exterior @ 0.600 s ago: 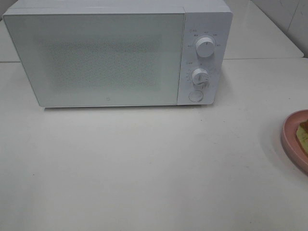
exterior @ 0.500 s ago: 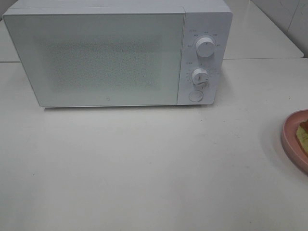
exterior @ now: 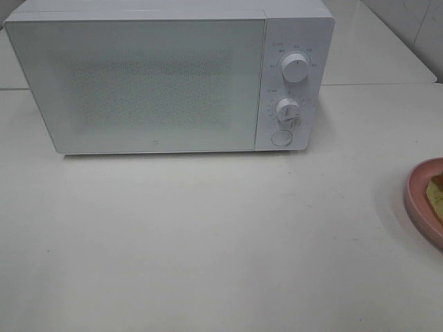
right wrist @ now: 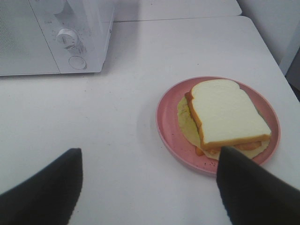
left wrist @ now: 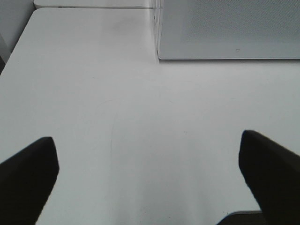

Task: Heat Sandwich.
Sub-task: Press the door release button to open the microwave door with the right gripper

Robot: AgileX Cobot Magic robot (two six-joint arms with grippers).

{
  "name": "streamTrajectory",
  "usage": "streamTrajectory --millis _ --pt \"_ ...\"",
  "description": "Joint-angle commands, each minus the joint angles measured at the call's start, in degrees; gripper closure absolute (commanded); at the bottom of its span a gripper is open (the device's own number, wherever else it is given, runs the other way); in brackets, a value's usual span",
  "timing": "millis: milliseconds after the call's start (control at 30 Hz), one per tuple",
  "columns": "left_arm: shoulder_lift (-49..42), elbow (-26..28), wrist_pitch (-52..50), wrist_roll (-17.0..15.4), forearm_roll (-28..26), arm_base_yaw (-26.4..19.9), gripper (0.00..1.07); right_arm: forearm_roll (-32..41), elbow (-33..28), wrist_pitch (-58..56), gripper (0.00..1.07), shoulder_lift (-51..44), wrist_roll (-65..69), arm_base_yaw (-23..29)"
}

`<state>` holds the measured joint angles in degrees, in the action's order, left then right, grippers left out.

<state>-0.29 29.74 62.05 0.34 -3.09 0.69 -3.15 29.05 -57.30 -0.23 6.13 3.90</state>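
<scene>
The sandwich (right wrist: 227,112), white bread with a tan crust and pale yellow filling, lies on a round pink plate (right wrist: 164,117) on the white table. In the exterior high view only a sliver of the sandwich (exterior: 436,194) and part of the plate (exterior: 417,200) show at the right edge. My right gripper (right wrist: 150,152) hovers open just short of the plate, with nothing between its black fingers. My left gripper (left wrist: 147,140) is open over bare table in front of the microwave's left corner. Neither gripper shows in the exterior high view.
A white microwave (exterior: 138,83) stands at the back of the table with its door shut. Its panel on the right carries two knobs (exterior: 295,69) and a round button (exterior: 281,137). The table edge runs close behind the plate on the right.
</scene>
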Motion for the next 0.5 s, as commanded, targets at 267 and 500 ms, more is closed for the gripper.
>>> streamTrajectory --millis 267,500 --pt "-0.92 -0.17 -0.74 0.06 -0.17 -0.06 0.07 0.11 2.52 6.47 0.31 5.79 -0.40 -0.23" --pt "-0.92 -0.17 -0.74 0.06 -0.17 -0.06 0.07 0.00 2.52 13.06 0.31 13.06 -0.46 -0.23"
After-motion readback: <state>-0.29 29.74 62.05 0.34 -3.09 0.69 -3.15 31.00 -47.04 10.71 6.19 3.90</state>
